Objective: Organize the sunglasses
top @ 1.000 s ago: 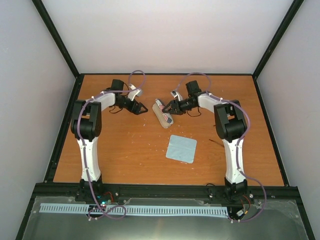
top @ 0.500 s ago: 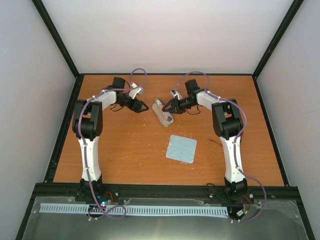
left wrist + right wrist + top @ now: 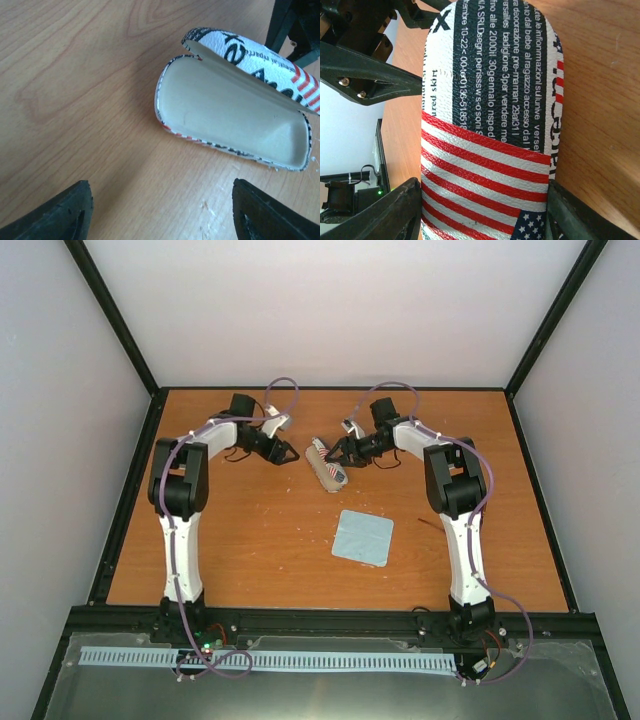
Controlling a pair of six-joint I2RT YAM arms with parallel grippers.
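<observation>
At the far middle of the orange-brown wooden table [image 3: 250,540], the oval flag-and-newsprint glasses case [image 3: 327,468] lies open, its cream lining bare in the left wrist view. The right gripper [image 3: 340,453] is clamped on the case's printed lid, one finger against each side. The left gripper [image 3: 287,452] sits just beside the case's other end, fingers spread wide with nothing between them. Nearer the arm bases lies a light blue square cloth [image 3: 363,537]. The thin, dark brown-framed sunglasses cannot be made out for certain. Only a thin dark sliver [image 3: 427,524] shows right of the cloth at the right arm's edge, well apart from both claws.
</observation>
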